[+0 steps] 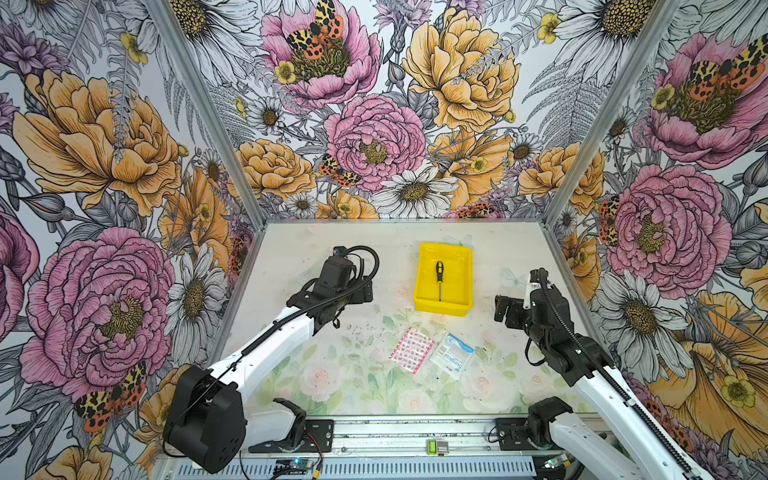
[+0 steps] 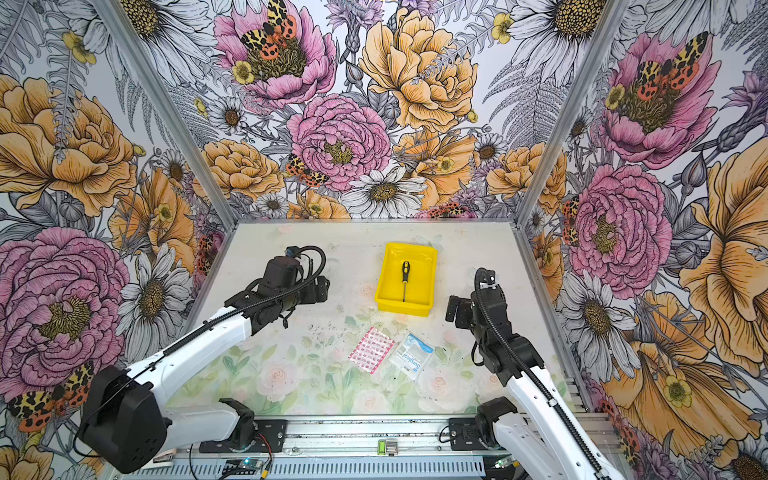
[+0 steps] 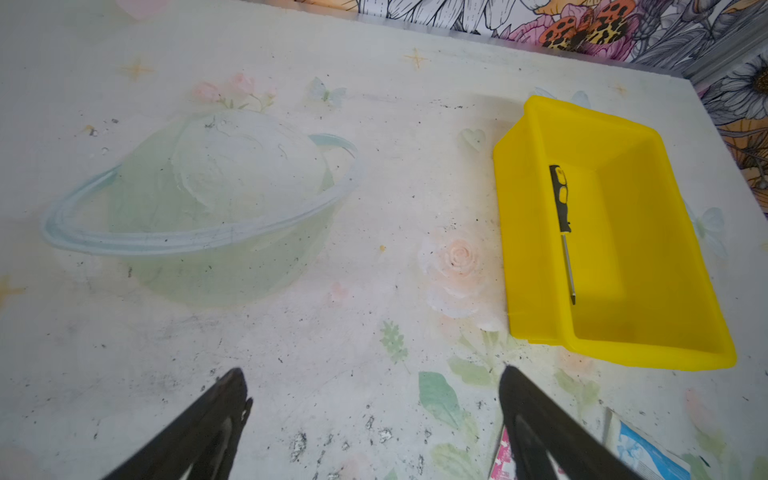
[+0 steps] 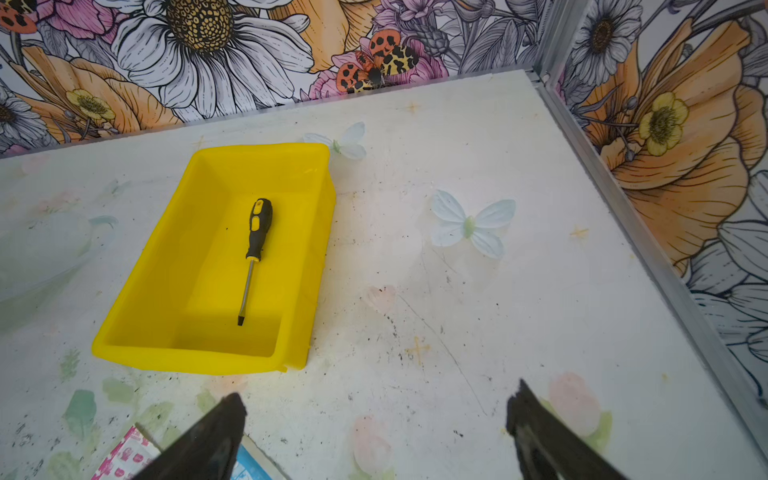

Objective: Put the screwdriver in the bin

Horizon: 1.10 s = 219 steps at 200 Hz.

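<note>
The screwdriver [image 1: 439, 279] lies flat inside the bin [image 1: 442, 306], so the placing step looks done, and the left tool [image 3: 374, 386] and right tool [image 4: 378, 399], both spread and empty near the bin, need only to retreat.

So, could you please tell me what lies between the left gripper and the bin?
Nothing: between the open left gripper and the bin there is only bare, scuffed table, as the left wrist view and both top views show.
</note>
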Each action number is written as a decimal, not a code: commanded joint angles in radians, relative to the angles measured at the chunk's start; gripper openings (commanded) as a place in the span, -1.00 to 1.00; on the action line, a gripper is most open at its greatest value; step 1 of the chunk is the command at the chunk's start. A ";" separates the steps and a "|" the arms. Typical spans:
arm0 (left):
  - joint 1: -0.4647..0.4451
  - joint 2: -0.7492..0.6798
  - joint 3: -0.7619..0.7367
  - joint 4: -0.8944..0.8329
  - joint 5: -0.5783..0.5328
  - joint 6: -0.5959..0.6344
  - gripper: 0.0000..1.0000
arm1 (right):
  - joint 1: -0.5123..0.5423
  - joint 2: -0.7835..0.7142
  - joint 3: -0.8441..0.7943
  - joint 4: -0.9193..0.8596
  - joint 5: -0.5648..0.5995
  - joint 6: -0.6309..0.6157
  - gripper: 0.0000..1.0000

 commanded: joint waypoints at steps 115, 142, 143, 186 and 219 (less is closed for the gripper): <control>0.181 -0.170 -0.183 0.146 -0.098 0.062 0.98 | -0.008 -0.142 -0.192 0.117 0.421 0.085 0.99; 0.207 -0.210 -0.254 0.218 -0.223 0.081 0.97 | -0.011 -0.266 -0.301 0.248 0.345 -0.086 0.99; 0.208 -0.212 -0.257 0.222 -0.226 0.084 0.97 | -0.011 -0.270 -0.303 0.254 0.344 -0.094 0.99; 0.258 -0.270 -0.375 0.377 -0.237 0.160 0.97 | -0.014 -0.367 -0.423 0.378 0.303 -0.252 0.99; 0.286 -0.249 -0.409 0.494 -0.167 0.257 0.97 | -0.021 -0.327 -0.504 0.513 0.300 -0.250 0.99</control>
